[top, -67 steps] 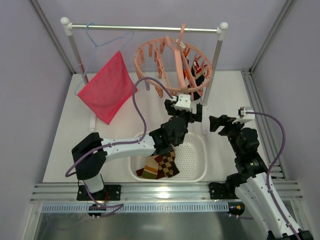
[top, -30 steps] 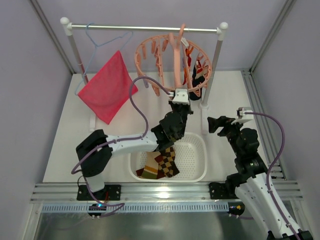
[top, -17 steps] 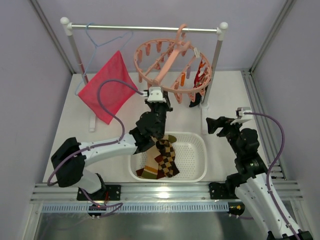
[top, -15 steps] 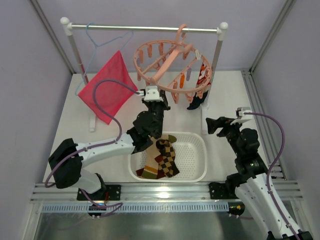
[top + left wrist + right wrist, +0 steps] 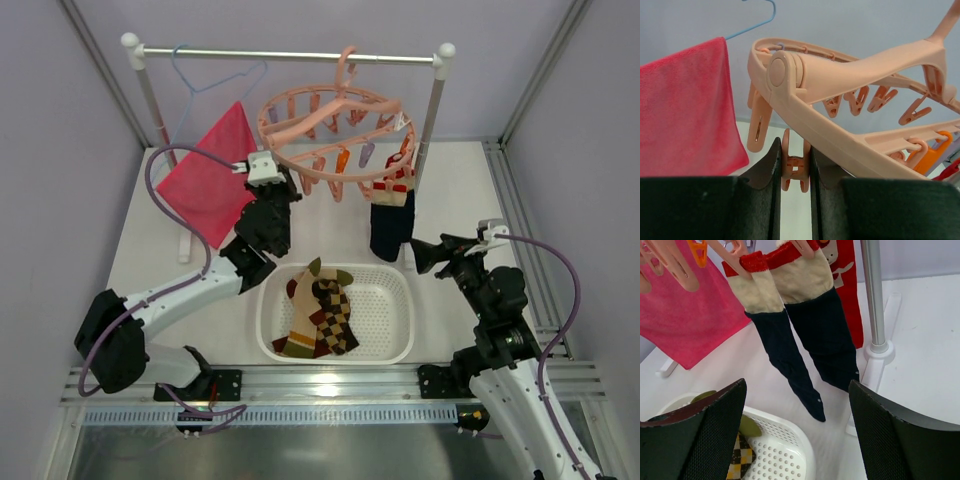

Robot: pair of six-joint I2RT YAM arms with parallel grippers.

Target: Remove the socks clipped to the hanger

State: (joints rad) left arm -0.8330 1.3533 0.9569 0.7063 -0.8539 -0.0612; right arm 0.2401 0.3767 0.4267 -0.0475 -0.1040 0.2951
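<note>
Pinching a clip (image 5: pixel 794 172) on the hanger (image 5: pixel 330 130), the left gripper (image 5: pixel 794 150) presses it from both sides. Spread wide, the right gripper (image 5: pixel 797 435) sits near two navy socks (image 5: pixel 807 340) clipped to the hanger, while argyle socks (image 5: pixel 322 318) lie in the basket (image 5: pixel 398 342). A white motif on the red sock (image 5: pixel 850 290) is too cropped to read.

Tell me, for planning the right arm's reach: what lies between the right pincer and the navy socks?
Nothing solid: the right wrist view shows only bare table between the right pincer and navy socks.
</note>
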